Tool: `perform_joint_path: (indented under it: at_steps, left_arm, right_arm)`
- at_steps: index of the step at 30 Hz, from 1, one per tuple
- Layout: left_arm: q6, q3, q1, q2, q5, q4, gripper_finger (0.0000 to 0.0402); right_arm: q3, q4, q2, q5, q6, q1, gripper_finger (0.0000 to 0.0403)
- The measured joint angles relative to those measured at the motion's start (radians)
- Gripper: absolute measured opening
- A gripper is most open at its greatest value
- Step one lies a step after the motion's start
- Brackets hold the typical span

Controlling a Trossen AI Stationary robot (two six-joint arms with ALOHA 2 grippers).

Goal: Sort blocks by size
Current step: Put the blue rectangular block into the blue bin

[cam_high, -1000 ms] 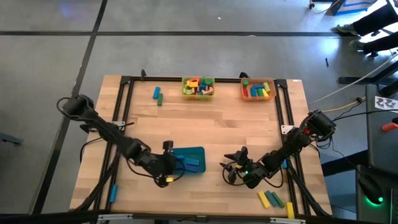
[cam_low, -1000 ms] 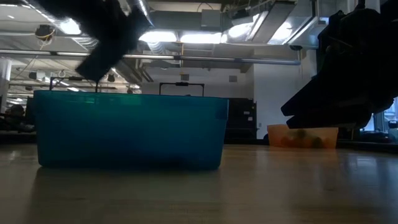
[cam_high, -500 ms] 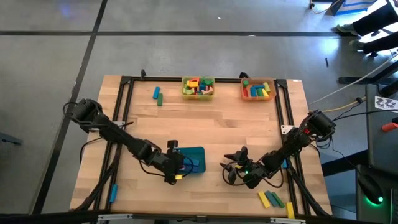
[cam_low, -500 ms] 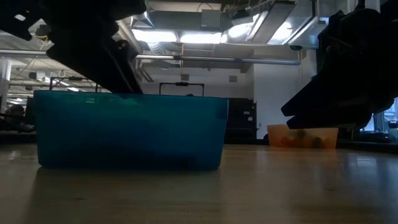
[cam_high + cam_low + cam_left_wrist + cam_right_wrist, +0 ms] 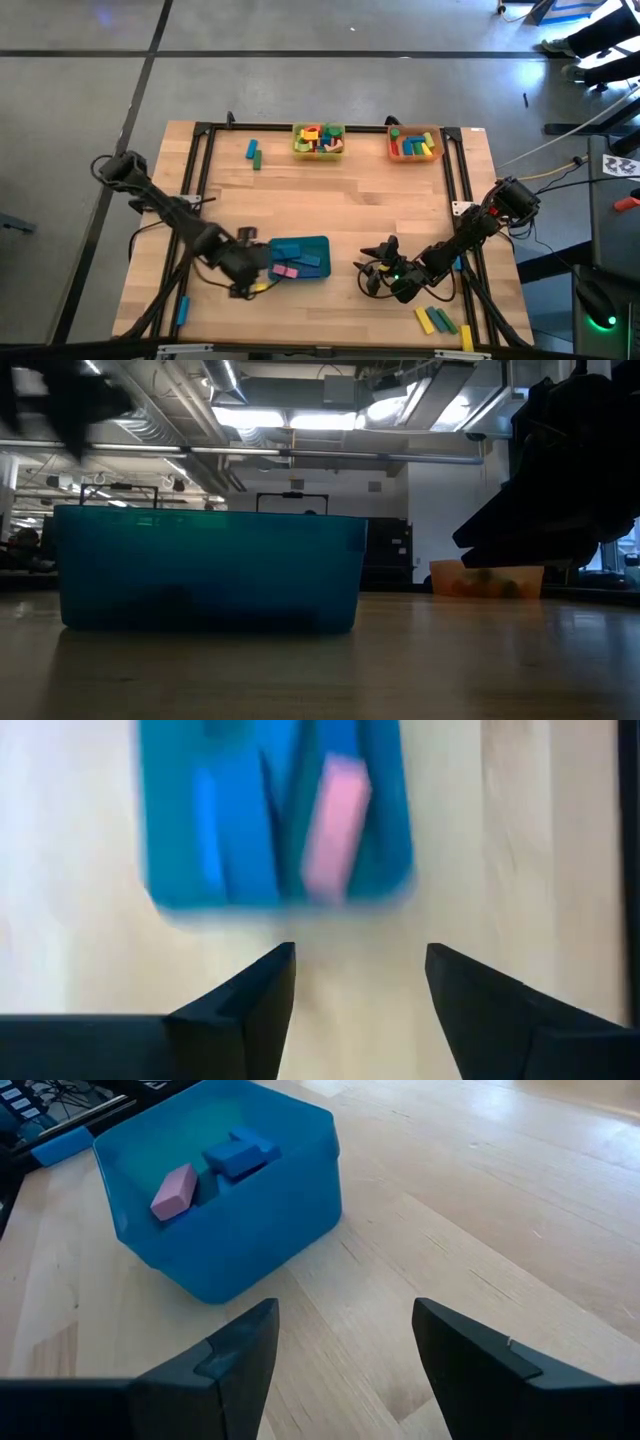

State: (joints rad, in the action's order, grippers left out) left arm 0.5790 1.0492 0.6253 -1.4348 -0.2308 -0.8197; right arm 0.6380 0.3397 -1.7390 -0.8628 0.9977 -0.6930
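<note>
You had three trays on the table [image 5: 350,200]. Two sat side by side at the far edge, each holding a heap of blocks: one tray [image 5: 318,140] near the middle, the other [image 5: 415,143] to its right. The third tray [image 5: 300,257] lay nearer the front, left of centre, with a few blocks in it [image 5: 175,1190]. A pair of blocks [image 5: 254,153] lay loose on the table left of the far trays. More loose blocks [image 5: 436,320] lay at the front right corner. The left gripper [image 5: 243,277] stood just left of the third tray, the right gripper [image 5: 372,277] well to its right.
</note>
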Motion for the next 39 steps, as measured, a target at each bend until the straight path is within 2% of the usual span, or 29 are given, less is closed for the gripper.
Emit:
perform_joint_path:
  at_steps: [6,12,15,19,23,29,34,35,39]
  left_arm:
    - [0.251,-0.033,0.163,-0.009,0.180,-0.134,0.0173]
    - [0.434,-0.044,0.285,-0.076,0.359,-0.132,0.0098]
    - [0.497,-0.044,0.329,-0.126,0.458,-0.114,0.0058]
    - [0.557,-0.044,0.391,-0.212,0.641,-0.052,0.0016]
    - [0.573,-0.044,0.445,-0.288,0.770,0.011,0.0004]
    - [0.532,-0.043,0.468,-0.360,0.794,0.004,0.0002]
    - [0.460,-0.040,0.446,-0.370,0.778,-0.010,0.0005]
    - [0.452,-0.040,0.438,-0.363,0.758,-0.012,0.0005]
    - [0.425,-0.045,0.384,-0.322,0.536,-0.011,0.0001]
  right_arm:
    - [0.000,0.001,0.000,0.000,0.000,0.000,0.0234]
    - [0.000,0.009,0.000,0.000,0.000,0.000,0.0234]
    - [0.000,0.010,0.000,0.000,0.000,0.000,0.0234]
    - [0.000,0.010,0.000,0.000,0.000,0.000,0.0234]
    - [0.000,0.010,0.000,0.000,0.000,0.000,0.0234]
    - [0.000,0.010,0.000,0.000,0.000,0.000,0.0234]
    - [0.000,0.011,0.000,0.001,0.000,0.000,0.0234]
    - [0.000,0.011,0.000,0.001,0.001,0.000,0.0234]
    - [0.000,0.011,0.000,0.000,0.001,0.000,0.0234]
